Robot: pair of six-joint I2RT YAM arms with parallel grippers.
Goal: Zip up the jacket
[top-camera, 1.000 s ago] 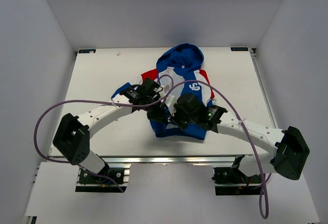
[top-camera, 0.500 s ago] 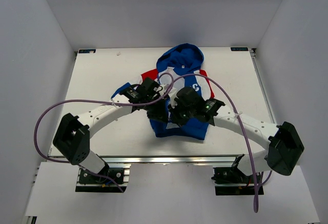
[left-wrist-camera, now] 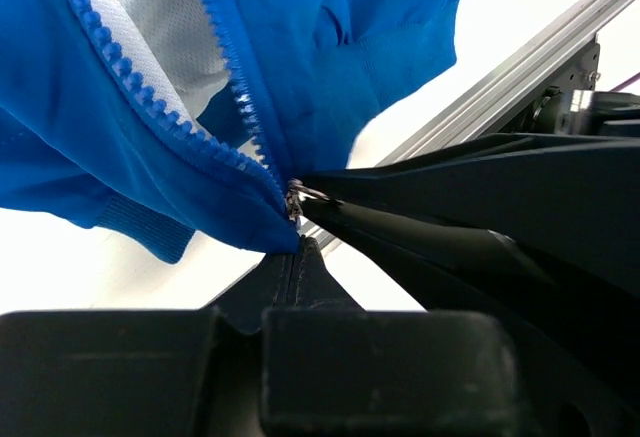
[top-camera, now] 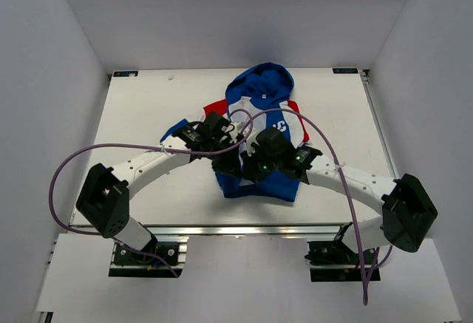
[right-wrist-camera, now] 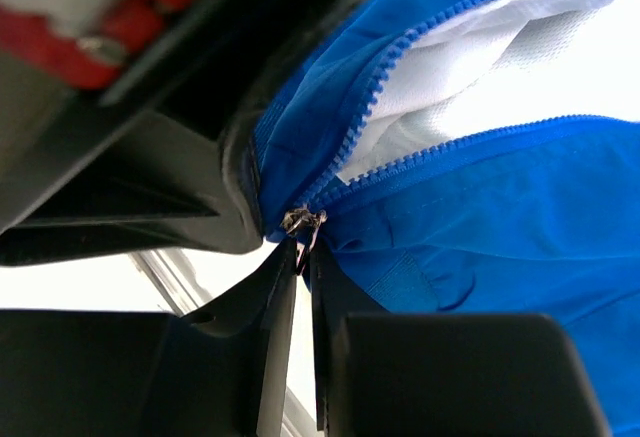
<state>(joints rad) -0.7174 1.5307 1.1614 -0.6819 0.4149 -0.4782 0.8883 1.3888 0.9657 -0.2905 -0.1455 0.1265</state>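
The jacket [top-camera: 260, 86] lies flat on the white table, hood to the far side, royal blue with red shoulders. Its zip is open, showing white lining [left-wrist-camera: 150, 17]. My left gripper [top-camera: 226, 163] is shut on the jacket's bottom hem at the foot of the zip [left-wrist-camera: 292, 243]. My right gripper [top-camera: 246, 166] meets it from the right. Its jaws are closed to a thin slit on the metal zipper pull [right-wrist-camera: 304, 245], just under the slider [right-wrist-camera: 303, 219]. In the left wrist view the right gripper's fingers [left-wrist-camera: 420, 222] point at the slider [left-wrist-camera: 298, 195].
The table's front aluminium rail [top-camera: 244, 229] runs just beyond the jacket's hem and shows in the left wrist view [left-wrist-camera: 520, 67]. Purple cables [top-camera: 111, 148] arc over both arms. Bare white table [top-camera: 148, 101] lies on both sides of the jacket.
The right arm has swung a little, and its wrist has shifted slightly up and left over the jacket's lower front. The left arm has not moved.
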